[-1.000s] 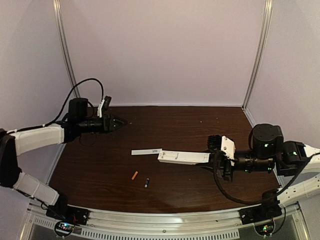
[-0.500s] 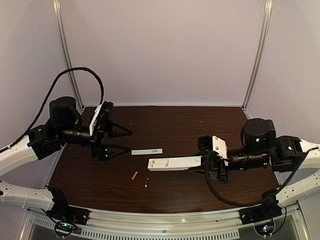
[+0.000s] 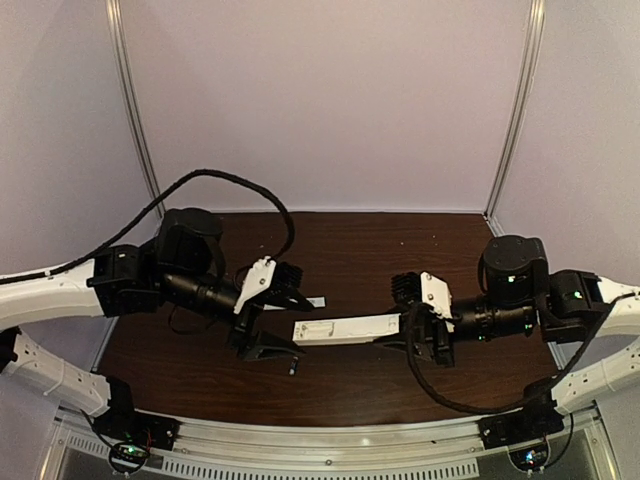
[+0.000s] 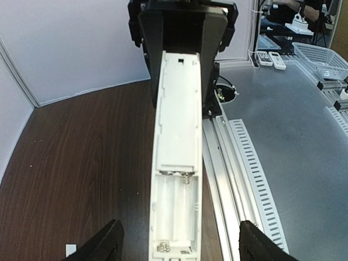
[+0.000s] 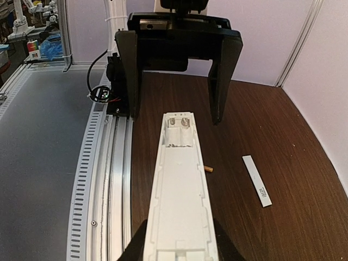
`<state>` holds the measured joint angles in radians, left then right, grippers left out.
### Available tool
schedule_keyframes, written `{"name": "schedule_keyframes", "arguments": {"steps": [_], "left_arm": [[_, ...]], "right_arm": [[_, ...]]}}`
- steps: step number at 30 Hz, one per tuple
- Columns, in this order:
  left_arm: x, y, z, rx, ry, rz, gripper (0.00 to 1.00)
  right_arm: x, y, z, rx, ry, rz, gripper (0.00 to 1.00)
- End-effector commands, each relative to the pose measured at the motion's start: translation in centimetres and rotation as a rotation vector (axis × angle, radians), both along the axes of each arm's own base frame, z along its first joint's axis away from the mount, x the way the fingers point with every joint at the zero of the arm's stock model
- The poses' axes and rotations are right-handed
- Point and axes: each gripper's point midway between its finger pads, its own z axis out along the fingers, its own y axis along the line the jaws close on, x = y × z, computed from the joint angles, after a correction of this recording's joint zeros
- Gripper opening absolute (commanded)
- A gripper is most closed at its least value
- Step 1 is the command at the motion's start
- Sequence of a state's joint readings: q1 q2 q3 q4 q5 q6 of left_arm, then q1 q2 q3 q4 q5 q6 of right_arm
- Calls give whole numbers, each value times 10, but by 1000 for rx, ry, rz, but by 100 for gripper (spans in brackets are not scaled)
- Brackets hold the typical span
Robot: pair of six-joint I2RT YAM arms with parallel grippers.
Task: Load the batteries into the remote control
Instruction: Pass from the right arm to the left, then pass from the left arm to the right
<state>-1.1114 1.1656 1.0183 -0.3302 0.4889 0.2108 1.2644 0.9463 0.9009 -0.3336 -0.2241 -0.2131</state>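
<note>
Right gripper (image 3: 405,335) clamps the slim white plastic remote control (image 3: 345,327) by its three o'clock end above the dark brown wooden table (image 3: 400,250). The left gripper (image 3: 290,320), jaws wide, straddles the nine o'clock end without touching. The open battery bay (image 4: 174,209) holds only springs (image 4: 185,176). The tiny orange battery (image 5: 209,169) and black battery (image 3: 292,367) lie at six o'clock, where a careless left-arm sweep could roll them away or twist the remote askew.

The long white plastic remote control (image 3: 340,328) bars the middle of the dark brown wooden counter (image 3: 400,240). The left claw (image 3: 292,325) stands wide around its end, a gap on each side; behind, the counter is open.
</note>
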Motion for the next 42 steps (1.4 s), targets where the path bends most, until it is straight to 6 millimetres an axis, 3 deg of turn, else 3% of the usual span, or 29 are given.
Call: {"name": "schedule_keyframes", "arguments": {"steps": [1, 5, 9, 12, 14, 19, 21, 23, 26, 32, 37, 39, 42], "left_arm": [[4, -12, -8, 48, -77, 13, 73], [2, -23, -11, 68, -86, 14, 64], [8, -27, -11, 76, -90, 44, 46], [10, -27, -3, 45, -94, 66, 32], [11, -25, 1, 25, -98, 83, 26], [33, -21, 13, -39, -97, 235, 19], [43, -22, 16, -57, -76, 300, 15], [56, -22, 18, -78, -29, 374, 9], [74, -22, 21, -115, 32, 481, 8], [106, -16, 29, -208, 74, 693, 8], [124, -3, 24, -249, 78, 827, 3], [126, -3, 21, -249, 86, 843, 1], [127, -7, 19, -263, 101, 847, 0]], "right_arm": [[1, 1, 17, 38, -4, -3, 1], [2, 1, 16, 39, -4, -6, 1], [3, 0, 17, 47, -3, -15, 2], [4, -1, 16, 57, 4, -29, 11], [7, -3, 20, 79, 8, -54, 26], [22, -12, 32, 153, 30, -170, 82], [32, -18, 41, 208, 44, -238, 98], [43, -25, 47, 252, 57, -318, 100], [68, -38, 54, 304, 99, -486, 100], [96, -41, 56, 388, 258, -636, 100], [121, -52, 64, 535, 456, -733, 100], [134, -49, 55, 541, 574, -748, 100], [134, -31, 54, 566, 671, -665, 100]]}}
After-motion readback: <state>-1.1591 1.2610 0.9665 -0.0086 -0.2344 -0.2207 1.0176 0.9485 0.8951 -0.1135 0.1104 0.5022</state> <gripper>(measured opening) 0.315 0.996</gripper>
